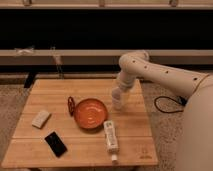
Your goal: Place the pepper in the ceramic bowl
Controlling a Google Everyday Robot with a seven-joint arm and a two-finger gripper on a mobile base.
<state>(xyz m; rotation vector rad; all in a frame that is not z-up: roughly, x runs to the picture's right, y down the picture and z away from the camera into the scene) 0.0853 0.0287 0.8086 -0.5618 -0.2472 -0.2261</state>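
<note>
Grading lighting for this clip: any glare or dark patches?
Camera view: warm even light on the table; mild sheen in the bowl; dark background; the gripper, right of the bowl, is brightly lit; the pepper at the bowl's left rim looks dark.

From my feed: a wooden table (30, 150) fills the lower frame. At its left lies a pale rectangular block (41, 118), with a flat black slab (55, 144) below it. A white tube (111, 137) lies lower centre. The pale open gripper hangs right of centre, above the table. A black cable (165, 106) loops at far right.
</note>
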